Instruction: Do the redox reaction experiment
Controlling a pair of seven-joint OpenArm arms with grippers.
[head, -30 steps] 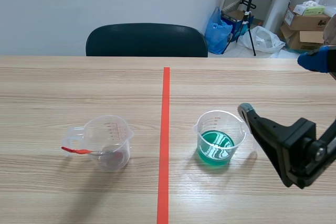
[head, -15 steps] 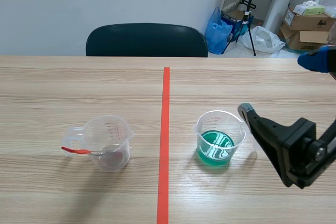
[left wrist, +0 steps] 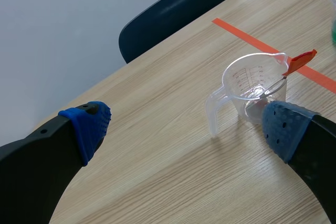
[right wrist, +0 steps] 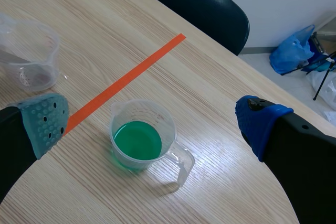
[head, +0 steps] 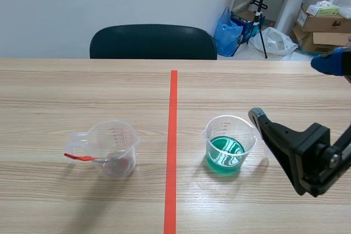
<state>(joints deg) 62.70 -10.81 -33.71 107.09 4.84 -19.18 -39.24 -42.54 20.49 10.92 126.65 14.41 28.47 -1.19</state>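
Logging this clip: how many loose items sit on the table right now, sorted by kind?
Clear measuring cup: 2, the cup with green liquid and the cup with the spoon in it
Red-handled spoon: 1
Total: 3

I find the table [head: 82,86] pale wood grain, matt. The left jug [head: 112,147] and right jug [head: 229,142]: clear, glossy, smooth plastic. My pads [right wrist: 47,121] dotted; fingers [left wrist: 31,171] matt black.
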